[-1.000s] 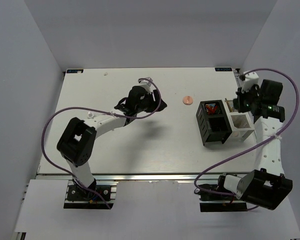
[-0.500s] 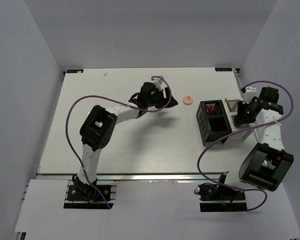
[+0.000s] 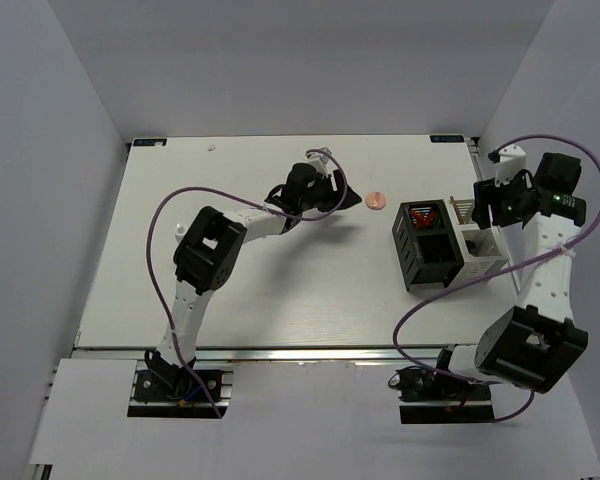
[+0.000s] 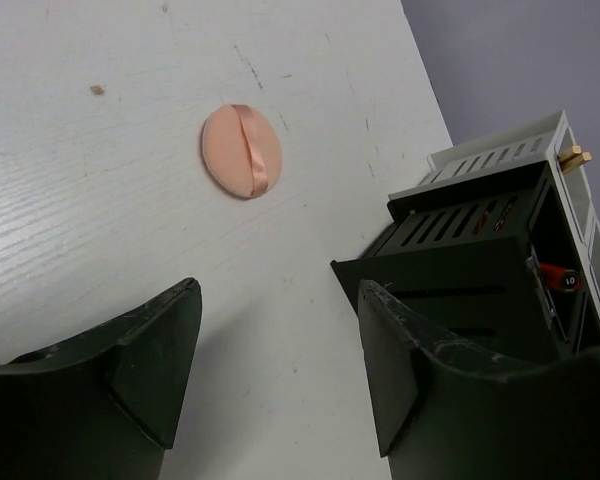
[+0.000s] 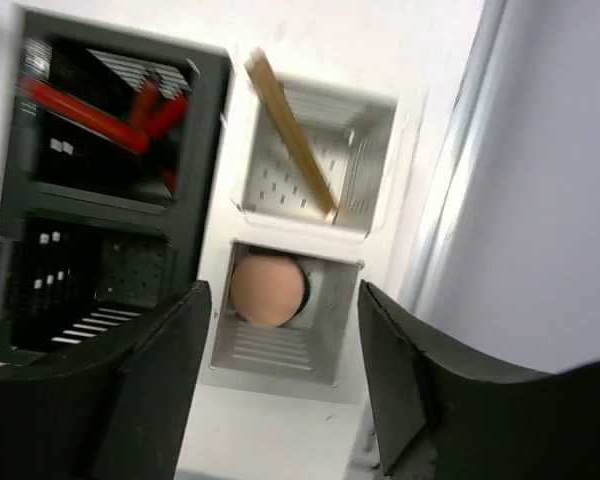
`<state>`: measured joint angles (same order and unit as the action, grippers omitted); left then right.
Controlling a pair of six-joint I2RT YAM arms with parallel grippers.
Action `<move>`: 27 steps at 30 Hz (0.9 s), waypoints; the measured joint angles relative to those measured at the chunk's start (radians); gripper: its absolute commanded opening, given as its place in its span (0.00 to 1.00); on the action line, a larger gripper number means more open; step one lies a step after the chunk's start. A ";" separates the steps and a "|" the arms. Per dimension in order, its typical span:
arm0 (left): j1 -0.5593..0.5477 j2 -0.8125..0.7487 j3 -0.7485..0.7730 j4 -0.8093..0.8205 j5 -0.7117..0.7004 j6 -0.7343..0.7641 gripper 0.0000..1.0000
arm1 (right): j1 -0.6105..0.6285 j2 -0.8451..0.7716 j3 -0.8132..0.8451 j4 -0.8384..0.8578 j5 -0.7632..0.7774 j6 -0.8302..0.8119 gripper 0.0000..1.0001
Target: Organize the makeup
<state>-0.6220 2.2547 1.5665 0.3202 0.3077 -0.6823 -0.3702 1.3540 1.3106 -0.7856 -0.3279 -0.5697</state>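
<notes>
Peach-pink disc (image 4: pixel 242 151) flat on table (image 3: pixel 280 300), at 3 o'clock of L gripper (image 3: pixel 345 200) in top view, near, not touching; jaws spread, nothing btwn. R gripper (image 5: pixel 280 370) spread too, empty, over compartment box (image 3: pixel 420 262). 2nd peach disc (image 5: pixel 267 288) in white bin; tan sticks (image 5: pixel 290 135) in bin at its 12 o'clock; red tubes (image 5: pixel 90 110) in black section at 10 o'clock.

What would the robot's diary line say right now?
left gripper: open, near loose peach disc | right gripper: open, above box
</notes>
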 measured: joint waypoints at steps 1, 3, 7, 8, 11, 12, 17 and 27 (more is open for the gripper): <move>0.000 -0.006 -0.013 0.006 -0.002 0.000 0.73 | 0.006 -0.025 0.013 0.006 -0.022 -0.018 0.70; 0.004 -0.028 -0.054 0.012 -0.008 0.001 0.73 | 0.036 -0.059 0.034 0.020 -0.067 -0.048 0.70; 0.017 -0.120 -0.146 -0.018 -0.013 0.013 0.74 | 0.263 -0.020 0.052 0.097 -0.093 -0.073 0.68; 0.024 -0.158 -0.164 -0.031 -0.013 0.018 0.75 | 0.346 0.017 0.055 0.131 -0.084 -0.063 0.68; 0.051 -0.299 -0.225 -0.055 -0.012 0.043 0.77 | 0.536 0.175 0.102 0.192 -0.003 0.002 0.69; 0.059 -0.349 -0.244 -0.060 -0.012 0.052 0.77 | 0.584 0.261 0.157 0.198 0.028 0.043 0.69; 0.085 -0.649 -0.377 -0.068 -0.020 0.096 0.78 | 0.646 0.634 0.452 0.222 0.151 0.233 0.70; 0.077 -0.940 -0.619 -0.178 -0.141 0.101 0.79 | 0.617 1.028 0.867 0.030 0.256 0.263 0.67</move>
<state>-0.5453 1.3148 0.9478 0.1421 0.1669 -0.5808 0.2470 2.3817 2.1773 -0.7559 -0.0723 -0.3065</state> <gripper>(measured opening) 0.789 0.685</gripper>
